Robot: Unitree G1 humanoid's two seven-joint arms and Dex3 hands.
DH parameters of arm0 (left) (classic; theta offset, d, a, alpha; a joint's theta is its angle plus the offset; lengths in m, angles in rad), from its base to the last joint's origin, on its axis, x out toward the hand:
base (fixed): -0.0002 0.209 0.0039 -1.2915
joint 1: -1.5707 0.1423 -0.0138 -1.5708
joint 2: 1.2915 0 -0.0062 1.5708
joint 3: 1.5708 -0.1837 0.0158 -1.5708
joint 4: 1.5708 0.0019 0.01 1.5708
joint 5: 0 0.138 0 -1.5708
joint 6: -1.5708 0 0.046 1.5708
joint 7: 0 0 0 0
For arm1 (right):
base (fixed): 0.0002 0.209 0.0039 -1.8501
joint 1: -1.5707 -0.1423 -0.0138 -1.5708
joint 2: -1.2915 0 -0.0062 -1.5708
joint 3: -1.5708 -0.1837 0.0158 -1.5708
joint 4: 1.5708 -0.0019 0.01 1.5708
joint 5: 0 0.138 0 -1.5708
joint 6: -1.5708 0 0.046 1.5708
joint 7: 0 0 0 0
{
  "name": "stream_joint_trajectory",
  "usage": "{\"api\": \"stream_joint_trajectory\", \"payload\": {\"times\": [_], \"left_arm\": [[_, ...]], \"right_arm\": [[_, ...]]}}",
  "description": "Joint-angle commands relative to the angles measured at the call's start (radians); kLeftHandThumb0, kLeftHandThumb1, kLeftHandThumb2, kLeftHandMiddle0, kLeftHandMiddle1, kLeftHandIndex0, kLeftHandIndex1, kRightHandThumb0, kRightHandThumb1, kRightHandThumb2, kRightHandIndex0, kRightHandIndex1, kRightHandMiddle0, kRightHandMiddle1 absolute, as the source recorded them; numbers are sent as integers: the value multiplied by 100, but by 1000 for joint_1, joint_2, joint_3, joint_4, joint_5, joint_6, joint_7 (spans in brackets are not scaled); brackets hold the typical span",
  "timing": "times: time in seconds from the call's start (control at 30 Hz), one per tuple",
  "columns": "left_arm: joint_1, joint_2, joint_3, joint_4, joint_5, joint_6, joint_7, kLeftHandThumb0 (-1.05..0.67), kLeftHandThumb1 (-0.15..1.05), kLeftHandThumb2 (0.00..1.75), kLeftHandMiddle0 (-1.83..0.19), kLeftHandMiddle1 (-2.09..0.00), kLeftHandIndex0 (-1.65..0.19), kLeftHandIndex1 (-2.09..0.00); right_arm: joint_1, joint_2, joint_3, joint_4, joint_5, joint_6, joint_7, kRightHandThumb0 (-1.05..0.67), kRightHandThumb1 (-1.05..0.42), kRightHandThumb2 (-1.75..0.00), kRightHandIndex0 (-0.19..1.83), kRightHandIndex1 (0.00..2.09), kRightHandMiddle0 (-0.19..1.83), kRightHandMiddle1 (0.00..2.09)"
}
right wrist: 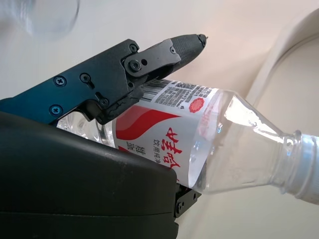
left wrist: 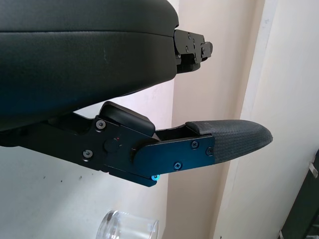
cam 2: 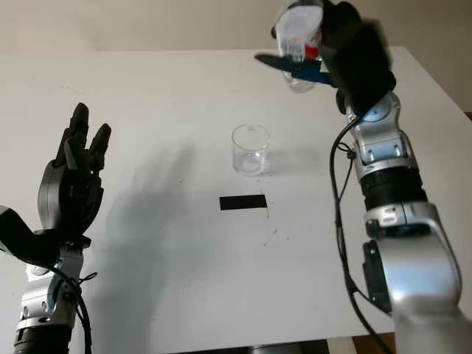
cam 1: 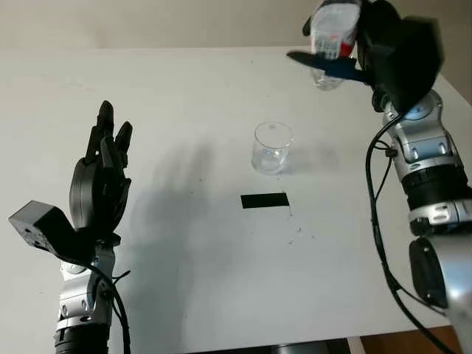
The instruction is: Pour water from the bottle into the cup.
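The right hand (cam 1: 369, 44) is gripping a clear water bottle (cam 1: 333, 40) aloft beyond the glass cup (cam 1: 271, 147); the left hand (cam 1: 103, 177), open, is holding nothing above the white table (cam 1: 184, 96).

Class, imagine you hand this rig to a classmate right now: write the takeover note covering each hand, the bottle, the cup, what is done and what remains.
Right hand: shut on the clear plastic bottle with a red and white label, held raised over the far right of the white table, beyond the cup.
Left hand: open, raised over the near left of the table, holding nothing.
Clear glass cup: upright mid-table, just beyond a black rectangular marker; it looks empty.
Done: bottle picked up and lifted.
Left: bring the bottle's mouth over the cup, tilt it and pour. A white cap is on the bottle.
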Motion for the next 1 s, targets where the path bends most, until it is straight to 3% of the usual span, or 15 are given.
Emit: {"api": "stream_joint_trajectory", "payload": {"times": [0.0, 0.13, 0.23, 0.53, 0.97], "left_arm": [[9, 2, 2, -18, -4, -1, -3, -86, 105, 59, 19, -46, 0, 0], [11, 2, 1, -21, -6, -1, -7, -86, 105, 59, 19, -46, 0, 0], [11, -1, 0, -23, -7, 1, -6, -86, 105, 59, 19, -44, 0, 0], [18, -6, -5, -34, 0, 4, 4, -85, 105, 61, 19, -41, 1, 0], [27, -8, -5, -48, -5, 15, 12, -85, 105, 61, 19, -40, 1, 0]], "right_arm": [[33, 12, -51, -158, 81, 144, 27, -10, -105, -40, 177, 209, 162, 209], [91, 35, -113, -363, 206, 385, 31, -11, -105, -45, 181, 209, 163, 209], [136, 45, -140, -463, 271, 484, 39, -13, -105, -50, 183, 209, 181, 209], [268, 52, -93, -605, 282, 585, 84, -12, -105, -57, 183, 209, 183, 209], [362, 67, -3, -589, 231, 535, 151, -18, -105, -56, 183, 209, 183, 209]]}}
